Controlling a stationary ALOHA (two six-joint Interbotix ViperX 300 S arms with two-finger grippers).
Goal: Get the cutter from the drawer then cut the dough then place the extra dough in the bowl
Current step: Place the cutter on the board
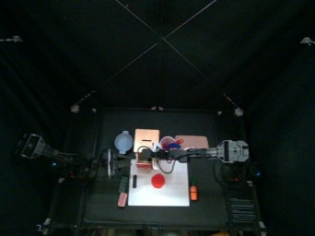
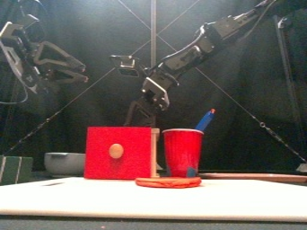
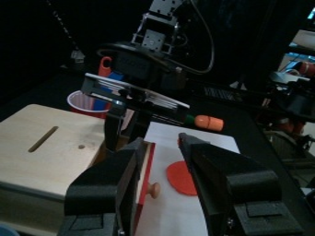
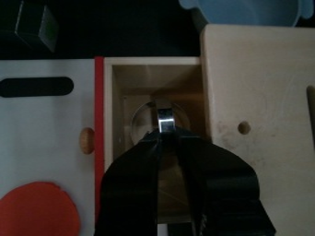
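While we have the right gripper (image 4: 164, 131) clamped on the cutter (image 4: 164, 117) inside the open drawer (image 4: 129, 92) and the left gripper (image 3: 157, 147) hanging empty, jaws apart, the dough (image 4: 37, 207) lies whole on the board (image 4: 50, 138), so lifting, cutting and filling the bowl (image 2: 66, 163) remain

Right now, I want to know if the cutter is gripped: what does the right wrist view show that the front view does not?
Only the right wrist view: the inside of the open drawer, where the right end effector closes on the metal cutter. Of the two, only the front view: the red cup with its blue knife. Both: the red drawer front, the dough and the bowl.
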